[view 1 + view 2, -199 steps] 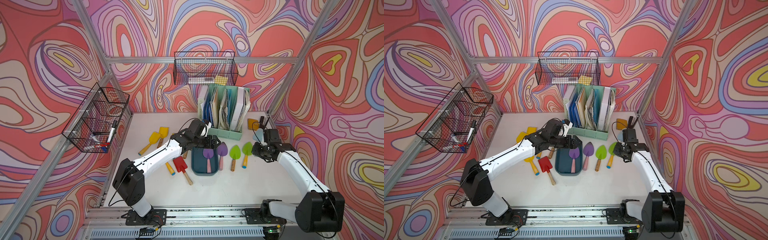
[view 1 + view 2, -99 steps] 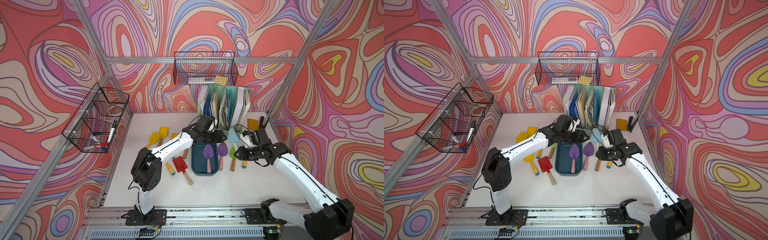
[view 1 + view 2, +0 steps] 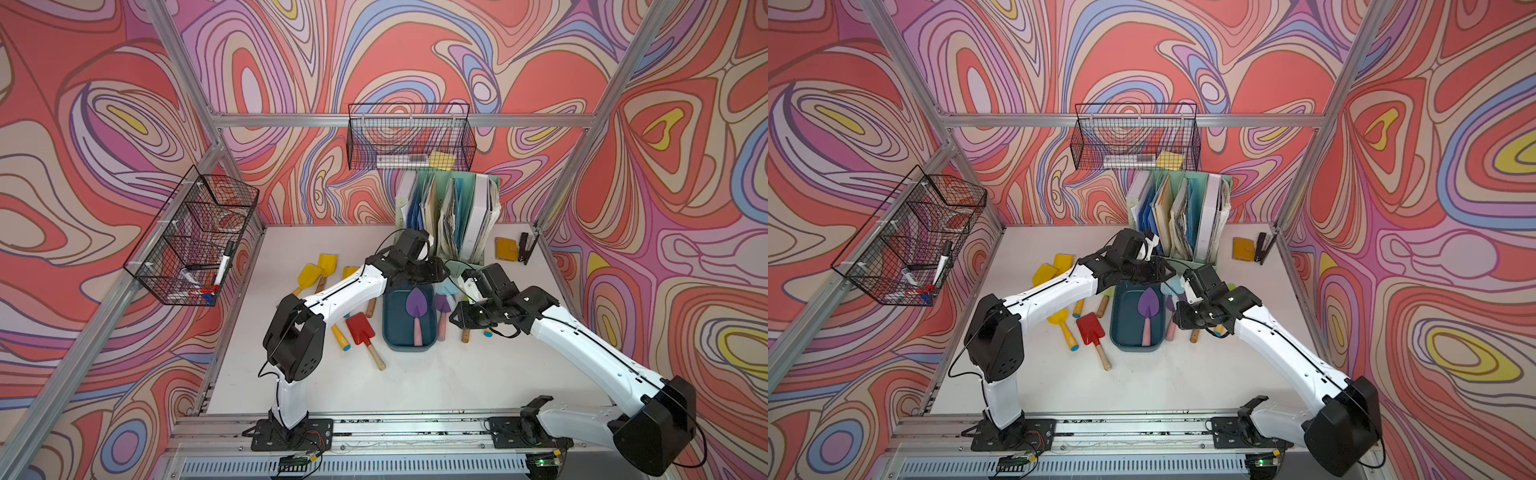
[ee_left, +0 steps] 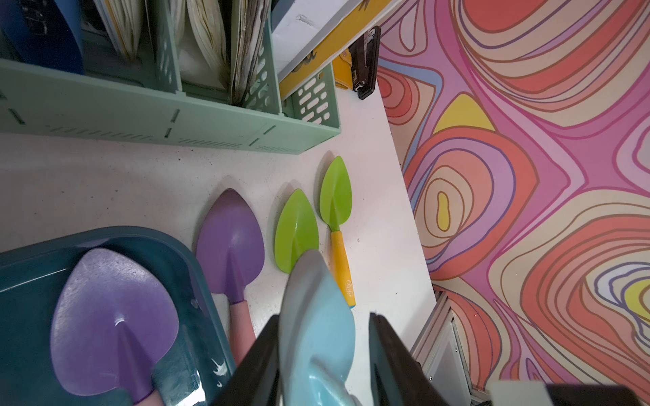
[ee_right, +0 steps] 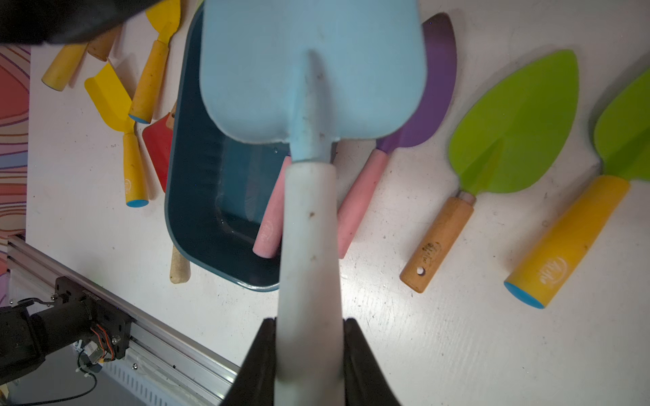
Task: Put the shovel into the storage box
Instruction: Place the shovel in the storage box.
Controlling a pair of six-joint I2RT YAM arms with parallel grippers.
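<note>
Right gripper [image 5: 309, 325] is clamped on the white handle of the light-blue shovel [image 5: 313, 70], holding it off the tabletop [image 3: 415, 386]. The blade sits over the right rim of the storage box [image 3: 392, 328] at its far end and over the loose purple shovel [image 4: 230, 239] lying just beside the box. Left gripper [image 4: 322, 316] straddles the blue blade: one finger [image 4: 262, 355] touches it, the other stands off with a thin gap, so the jaws are not closed on it. Storage box is mid-tabletop, long axis front to back, just in front of the mint file organiser [image 4: 140, 116] at the back edge. Boxed purple shovel [image 3: 417, 305], pink handle, already lies inside. Green shovel with wooden handle [image 5: 513, 123] and green shovel with yellow handle [image 4: 336, 189] lie side by side toward the right edge. Red shovel [image 3: 359, 330] and yellow shovels [image 3: 309, 276] lie on the box's left side.
</note>
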